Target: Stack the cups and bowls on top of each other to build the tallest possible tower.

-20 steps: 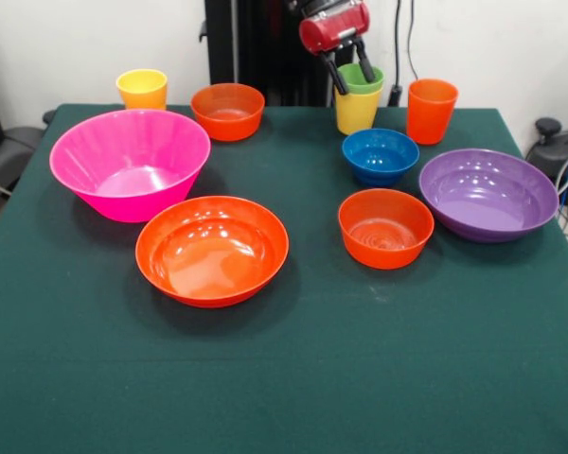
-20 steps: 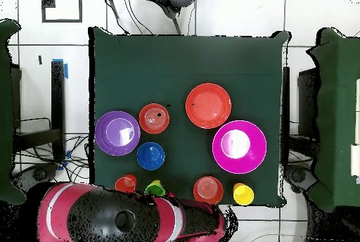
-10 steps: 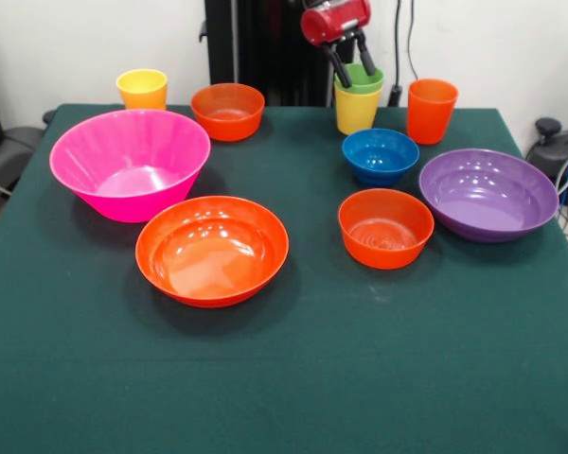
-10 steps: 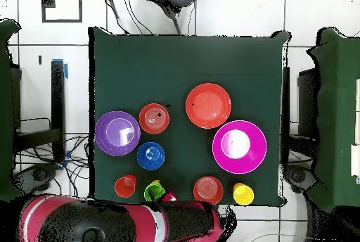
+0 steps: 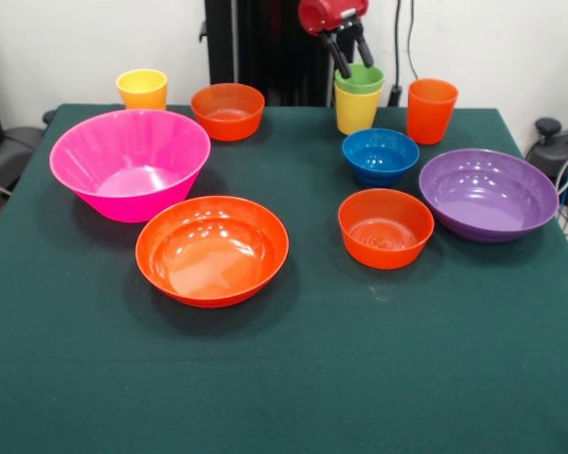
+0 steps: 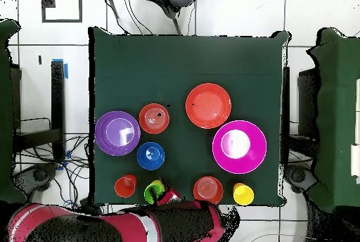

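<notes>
Where cups nest — green cup in yellow cup

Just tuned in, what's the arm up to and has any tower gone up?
The claw hangs open just above the green cup, which sits nested in a yellow cup at the table's far edge. It holds nothing. That pair is the only stack. The pink bowl, the wide orange bowl and the purple bowl each sit alone on the green cloth.
</notes>
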{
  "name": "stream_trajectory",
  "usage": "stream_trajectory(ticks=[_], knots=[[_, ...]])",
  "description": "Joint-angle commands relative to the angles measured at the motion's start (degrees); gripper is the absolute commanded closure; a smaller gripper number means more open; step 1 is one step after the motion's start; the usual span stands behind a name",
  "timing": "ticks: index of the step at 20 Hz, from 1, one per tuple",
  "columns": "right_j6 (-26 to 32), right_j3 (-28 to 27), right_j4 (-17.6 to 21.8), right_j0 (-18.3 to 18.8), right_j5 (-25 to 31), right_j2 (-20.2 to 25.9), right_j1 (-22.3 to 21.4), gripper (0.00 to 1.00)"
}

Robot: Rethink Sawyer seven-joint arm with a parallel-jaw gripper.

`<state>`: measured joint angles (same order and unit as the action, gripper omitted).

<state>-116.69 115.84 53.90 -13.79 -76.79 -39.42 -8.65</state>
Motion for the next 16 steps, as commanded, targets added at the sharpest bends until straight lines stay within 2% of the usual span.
stream_trajectory(ticks=[1,5,8,12,16], knots=[[1.8,-8.54,1.63,-0.45,9.79,3.86,0.78,0.0],[3.0,-8.52,-0.79,-0.59,10.86,3.09,1.34,0.0],[5.13,-8.38,-5.56,-0.89,12.64,2.2,2.45,0.0],[6.75,-8.36,-9.25,-1.49,13.89,1.31,3.7,0.0],[6.33,-9.09,-9.85,-2.05,15.06,0.2,4.03,0.0]])
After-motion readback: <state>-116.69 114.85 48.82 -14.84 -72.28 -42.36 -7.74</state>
